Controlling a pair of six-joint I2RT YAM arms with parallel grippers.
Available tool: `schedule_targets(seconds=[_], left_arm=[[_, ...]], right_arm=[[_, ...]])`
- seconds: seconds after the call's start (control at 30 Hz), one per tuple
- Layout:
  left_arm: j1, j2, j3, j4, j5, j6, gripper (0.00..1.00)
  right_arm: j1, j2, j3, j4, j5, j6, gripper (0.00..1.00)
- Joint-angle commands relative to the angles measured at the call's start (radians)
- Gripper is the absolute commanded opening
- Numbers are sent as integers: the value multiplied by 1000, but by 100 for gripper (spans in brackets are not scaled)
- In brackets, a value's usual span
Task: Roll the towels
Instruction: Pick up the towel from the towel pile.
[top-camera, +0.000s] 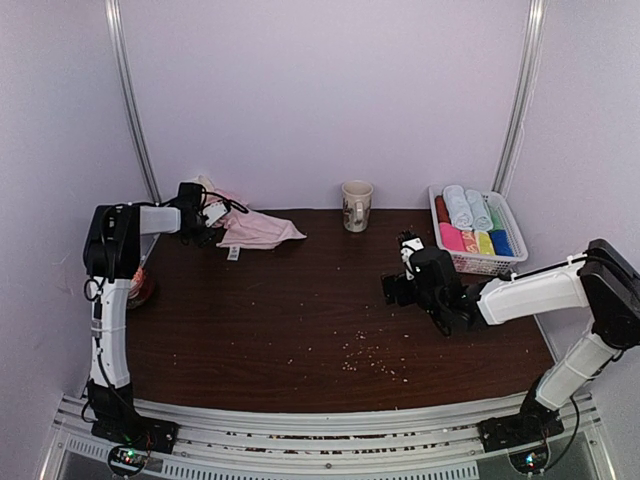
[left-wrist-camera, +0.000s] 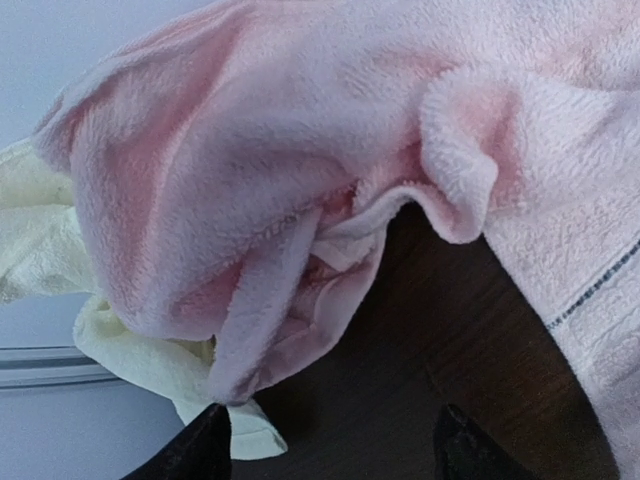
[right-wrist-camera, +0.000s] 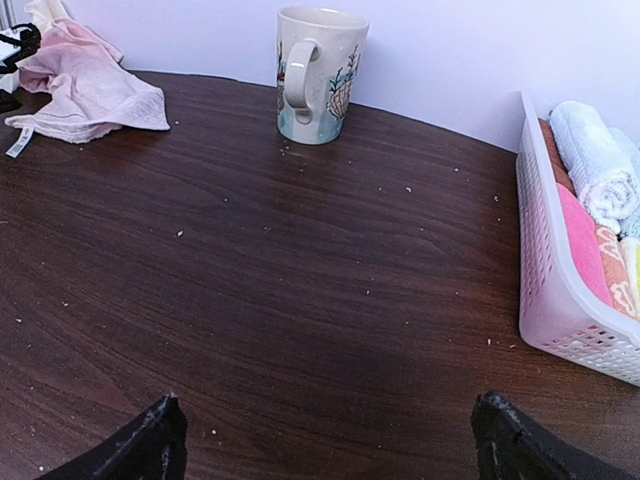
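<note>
Lilac walls close in a dark wooden table (top-camera: 300, 320), its near half dotted with crumbs (top-camera: 365, 355). A mug (top-camera: 356, 205) stands at the far edge by the wall, and a white basket (top-camera: 480, 265) of rolled towels sits in the far right corner. The pink towel (top-camera: 262, 230) lies crumpled in the far left corner, with the cream towel (left-wrist-camera: 40, 240) bunched beside and partly under it, next to the wall. The left arm rises upright from its base, bends at the elbow and reaches level toward that heap. The left gripper (left-wrist-camera: 330, 445) is right at the pink towel, jaws spread, with a corner of the cream towel showing between them. The right arm stretches low and leftward from its raised elbow. The right gripper (right-wrist-camera: 327, 420) hovers over mid-table, jaws wide apart and empty, well apart from both towels.
</note>
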Motion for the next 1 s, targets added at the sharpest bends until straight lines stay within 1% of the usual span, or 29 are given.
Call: schedule_targets(seconds=[0.0, 0.03, 0.07, 0.27, 0.37, 0.5, 0.57, 0.6, 0.63, 0.67, 0.77, 0.87, 0.97], left_arm=[[0, 49, 55, 102, -75, 53, 65], [0, 59, 58, 111, -79, 60, 60], [0, 64, 61, 120, -82, 69, 59], [-8, 125, 125, 145, -120, 96, 56], [-14, 144, 157, 155, -124, 102, 50], [-26, 165, 197, 155, -129, 112, 32], [-31, 168, 215, 148, -128, 111, 22], [-33, 169, 223, 141, -123, 106, 14], [-35, 169, 233, 133, -120, 100, 3], [-36, 167, 244, 122, -121, 94, 0], [-40, 137, 256, 80, -106, 54, 0], [-41, 51, 237, 4, -46, -30, 0], [-41, -91, 123, -33, 59, -111, 0]], right_arm=[[-3, 21, 15, 8, -19, 0, 100], [-2, 24, 17, 8, -20, 1, 100], [-2, 25, 18, 7, -21, 1, 100], [-2, 40, 29, 2, -40, 1, 100], [-1, 49, 38, -4, -46, 1, 100], [-2, 57, 44, -8, -55, 1, 100], [-2, 59, 46, -9, -58, 0, 100], [-2, 59, 48, -9, -59, -1, 100], [-2, 59, 48, -10, -60, -1, 100], [-1, 60, 48, -9, -60, -1, 100], [-1, 59, 48, -11, -64, -2, 100], [-2, 54, 43, -9, -67, -6, 100], [-2, 49, 41, -8, -78, -9, 100]])
